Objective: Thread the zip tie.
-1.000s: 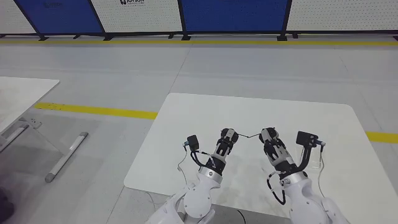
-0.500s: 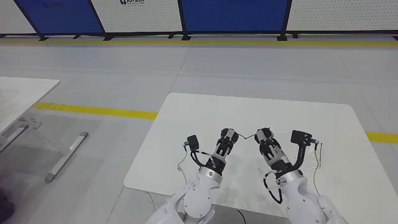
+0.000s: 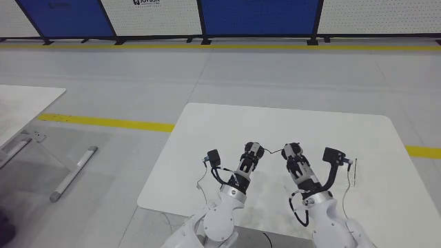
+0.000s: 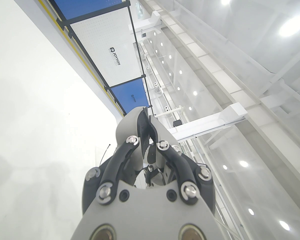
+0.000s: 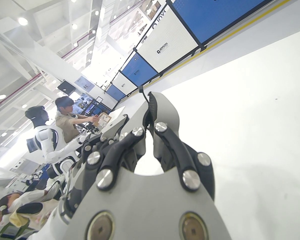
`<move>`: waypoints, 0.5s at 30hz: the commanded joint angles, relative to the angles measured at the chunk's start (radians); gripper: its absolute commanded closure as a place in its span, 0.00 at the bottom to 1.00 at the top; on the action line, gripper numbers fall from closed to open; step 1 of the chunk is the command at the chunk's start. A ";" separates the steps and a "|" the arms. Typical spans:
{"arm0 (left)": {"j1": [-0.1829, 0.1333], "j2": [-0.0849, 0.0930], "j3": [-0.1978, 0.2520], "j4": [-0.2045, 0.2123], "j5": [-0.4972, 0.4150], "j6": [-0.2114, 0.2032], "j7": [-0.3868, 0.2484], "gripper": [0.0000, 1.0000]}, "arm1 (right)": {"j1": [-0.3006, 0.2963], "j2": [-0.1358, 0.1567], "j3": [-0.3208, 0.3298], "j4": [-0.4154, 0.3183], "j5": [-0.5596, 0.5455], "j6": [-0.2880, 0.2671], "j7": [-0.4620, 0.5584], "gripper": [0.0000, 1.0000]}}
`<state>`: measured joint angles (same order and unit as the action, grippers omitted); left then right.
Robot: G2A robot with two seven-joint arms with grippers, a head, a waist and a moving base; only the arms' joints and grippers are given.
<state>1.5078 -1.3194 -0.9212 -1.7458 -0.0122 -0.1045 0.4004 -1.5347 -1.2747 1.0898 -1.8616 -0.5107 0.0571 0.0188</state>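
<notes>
A thin black zip tie spans the short gap between my two grippers, high over the near part of the white table. My left gripper is shut on one end of it. In the left wrist view its black pads are pressed together, and a thin black tail trails beside the gripper over the table. My right gripper is shut on the other end. In the right wrist view the tie's small head sticks out past the closed fingertips.
The table's near edge lies close to both arms, with bare white top stretching away behind the grippers. A second white table stands off to the left across grey floor. Blue and white panels line the back.
My right arm has shifted slightly left, toward the left gripper, shortening the gap between them. The left arm has stayed put.
</notes>
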 commanded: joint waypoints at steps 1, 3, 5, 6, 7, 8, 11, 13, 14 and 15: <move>0.000 0.000 0.000 0.000 0.000 0.000 0.000 1.00 | -0.001 -0.001 -0.001 0.000 0.001 -0.004 -0.003 1.00; 0.000 0.000 0.000 0.001 -0.004 0.001 -0.004 1.00 | -0.002 -0.002 0.000 -0.001 0.001 -0.007 -0.006 1.00; 0.001 -0.004 -0.005 0.001 -0.041 -0.001 -0.009 1.00 | -0.004 -0.003 0.003 -0.003 0.001 -0.011 -0.011 1.00; 0.000 -0.005 -0.008 0.002 -0.061 -0.004 -0.008 1.00 | -0.005 -0.004 0.004 -0.003 0.001 -0.013 -0.013 1.00; -0.001 -0.007 -0.011 0.003 -0.078 -0.007 -0.006 1.00 | -0.006 -0.004 0.005 -0.003 0.000 -0.014 -0.016 1.00; -0.002 -0.009 -0.014 0.003 -0.101 -0.011 -0.004 1.00 | -0.008 -0.005 0.007 -0.003 0.000 -0.015 -0.021 1.00; -0.001 -0.015 -0.024 -0.001 -0.170 -0.022 -0.006 1.00 | -0.013 -0.007 0.011 -0.004 0.006 -0.020 -0.035 1.00; 0.000 -0.017 -0.029 -0.005 -0.198 -0.026 -0.010 1.00 | -0.015 -0.007 0.012 -0.004 0.005 -0.023 -0.037 1.00; 0.000 -0.018 -0.031 -0.006 -0.208 -0.027 -0.012 1.00 | -0.015 -0.008 0.012 -0.003 0.001 -0.024 -0.036 1.00; 0.001 -0.019 -0.033 -0.006 -0.214 -0.028 -0.015 1.00 | -0.015 -0.008 0.009 -0.002 -0.007 -0.024 -0.034 1.00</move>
<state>1.5083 -1.3378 -0.9526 -1.7516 -0.2210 -0.1322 0.3875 -1.5498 -1.2826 1.1009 -1.8646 -0.5114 0.0331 -0.0173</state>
